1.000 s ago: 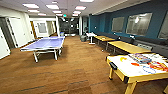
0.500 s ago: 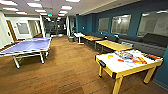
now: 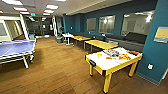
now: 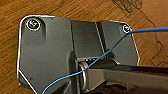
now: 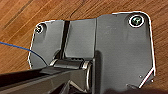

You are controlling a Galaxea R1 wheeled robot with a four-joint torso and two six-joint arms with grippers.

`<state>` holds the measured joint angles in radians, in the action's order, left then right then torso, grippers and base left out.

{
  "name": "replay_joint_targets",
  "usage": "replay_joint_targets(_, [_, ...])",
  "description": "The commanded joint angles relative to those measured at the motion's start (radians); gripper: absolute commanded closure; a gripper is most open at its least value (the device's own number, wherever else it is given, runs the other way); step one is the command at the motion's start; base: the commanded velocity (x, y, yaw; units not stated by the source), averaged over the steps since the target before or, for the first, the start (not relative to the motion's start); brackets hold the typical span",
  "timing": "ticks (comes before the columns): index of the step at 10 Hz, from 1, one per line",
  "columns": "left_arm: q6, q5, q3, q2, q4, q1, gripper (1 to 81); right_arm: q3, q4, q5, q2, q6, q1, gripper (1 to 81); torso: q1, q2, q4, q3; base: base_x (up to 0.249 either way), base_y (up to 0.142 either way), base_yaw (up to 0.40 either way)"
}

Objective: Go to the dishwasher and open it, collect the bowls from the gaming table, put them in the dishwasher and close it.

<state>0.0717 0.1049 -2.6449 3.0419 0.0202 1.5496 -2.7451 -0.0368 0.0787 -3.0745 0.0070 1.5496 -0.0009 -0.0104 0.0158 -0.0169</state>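
The floor looks like wood planks, warm brown with a soft sheen; at 3 o'clock, the yellow-framed game table has a smooth, glossy white top; at 9 o'clock, the ping-pong table looks matt blue; the far walls are matt teal paint.

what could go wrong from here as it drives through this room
The yellow-legged game table stands close on the right, its near corner jutting toward the open wood floor, so a tight turn might clip it. The blue table-tennis table narrows the path on the left. Loose colourful items on the game table could likely slide off if it is bumped.
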Motion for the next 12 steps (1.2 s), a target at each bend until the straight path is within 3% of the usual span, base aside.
replay_joint_targets(1, [0.0, -0.05, 0.006, 0.002, 0.004, -0.045, 1.0, 0.004, -0.006, -0.048, -0.003, -0.005, -0.052, 1.0, 0.001, 0.0, 0.0, 0.0, 0.0, -0.255, 0.0])
replay_joint_targets(3, [0.002, -0.05, 0.006, 0.002, 0.006, -0.045, 1.0, 0.004, -0.006, -0.048, -0.003, -0.005, -0.051, 1.0, 0.001, 0.0, 0.0, 0.0, 0.0, -0.184, 0.0])
replay_joint_targets(9, [0.003, -0.05, 0.006, 0.005, 0.004, -0.044, 1.0, 0.004, -0.008, -0.05, -0.003, -0.005, -0.055, 1.0, 0.001, 0.0, 0.0, 0.0, 0.0, 0.0, 0.0])
replay_joint_targets(12, [0.003, -0.048, 0.005, 0.005, -0.002, -0.045, 1.0, 0.006, -0.008, -0.05, -0.005, -0.005, -0.053, 1.0, 0.001, -0.002, 0.0, 0.001, 0.106, 0.0, 0.0])
